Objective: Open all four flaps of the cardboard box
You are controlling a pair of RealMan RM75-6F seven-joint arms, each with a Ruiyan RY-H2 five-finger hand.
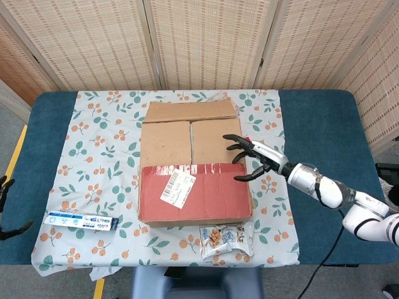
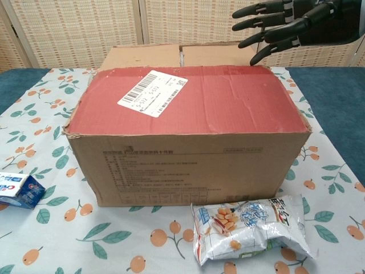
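While the cardboard box sat shut on the desk in the head view, the right hand hovered over its right edge with fingers spread and nothing in them. From that hand the box lay straight ahead of the fingertips, toward the robot's left; the brown right inner flap lay just under and beyond the fingertips, and the red near flap lay beside the hand on the robot's side. The far flap already lay folded outward, away from the hand. Only dark fingertips of the left hand showed at the frame's edge, well apart from the box, so the right hand was plainly the nearer; whether the left was spread could not be told.

Seen from the chest view, the right hand hung above the box's far right corner, fingers apart and pointing leftward over the top, not clearly touching the cardboard. The right flap's free edge, judged from this, lay ahead of the fingertips toward the centre seam.
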